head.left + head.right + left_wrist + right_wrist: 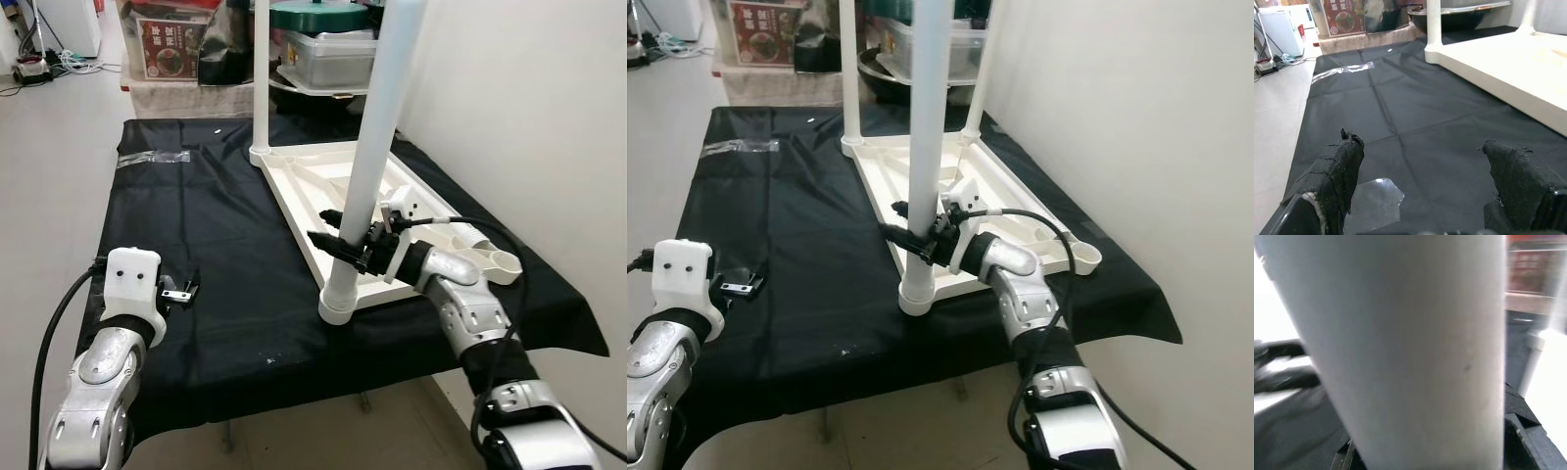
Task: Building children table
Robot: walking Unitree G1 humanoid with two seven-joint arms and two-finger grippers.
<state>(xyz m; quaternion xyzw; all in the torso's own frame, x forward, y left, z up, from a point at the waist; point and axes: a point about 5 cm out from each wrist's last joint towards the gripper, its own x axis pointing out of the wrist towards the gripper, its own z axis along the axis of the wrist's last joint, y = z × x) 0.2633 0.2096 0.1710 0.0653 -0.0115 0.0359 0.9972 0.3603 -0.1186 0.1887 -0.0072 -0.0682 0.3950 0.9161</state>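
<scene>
Standing upright at the near corner of the upturned white tabletop [333, 186], the white leg [364, 186] is clamped low down by the right hand [340, 247] in the eye views, on a worktop draped in black cloth [225, 235]; the left hand [179, 290] rests near the cloth's front edge, well apart. The left wrist view has its fingers [1334, 171] spread wide over the cloth; the right wrist view looks straight onto the leg, close and blurred.

Black cloth [225, 245] left of the upturned tabletop [333, 186] lies open; only tape [155, 158] at its far edge and a clear plastic piece by the left hand. Near leg [367, 166] and far leg [261, 78] stand upright, blocking passage. Wall [519, 108] hems the right side. Boxes [328, 54] crowd behind.
</scene>
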